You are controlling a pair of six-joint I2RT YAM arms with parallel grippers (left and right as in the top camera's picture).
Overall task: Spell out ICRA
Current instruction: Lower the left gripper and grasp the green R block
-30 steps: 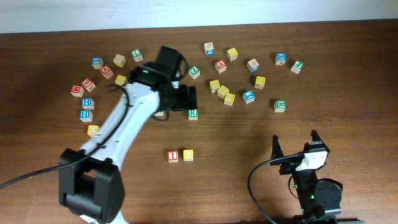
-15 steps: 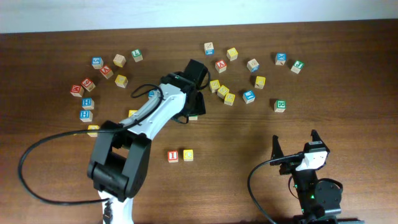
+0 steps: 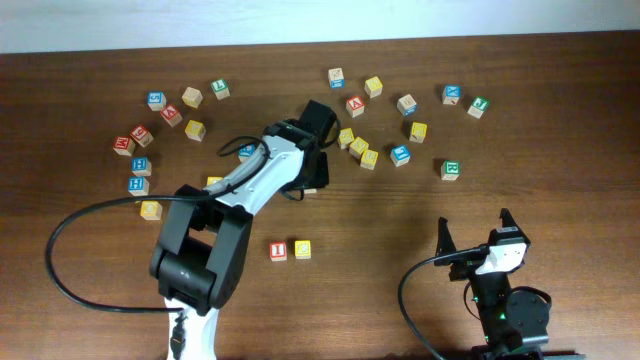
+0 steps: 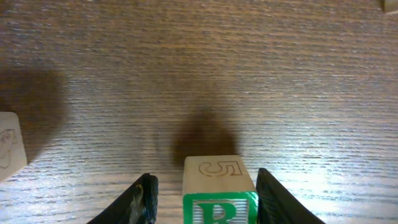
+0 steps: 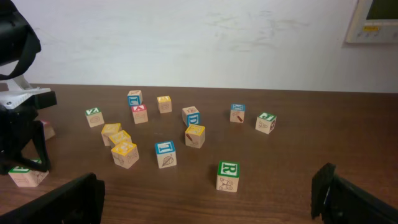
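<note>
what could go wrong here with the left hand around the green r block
The green R block sits off-centre in the left hand, with a gap showing on one side only; it may slide or twist when gripped. Set down carelessly, it could knock the I block and C block, which lie side by side.

Small wooden letter cubes are seen scattered across the brown wooden table, framed by the right gripper's wide-spread black fingers.
</note>
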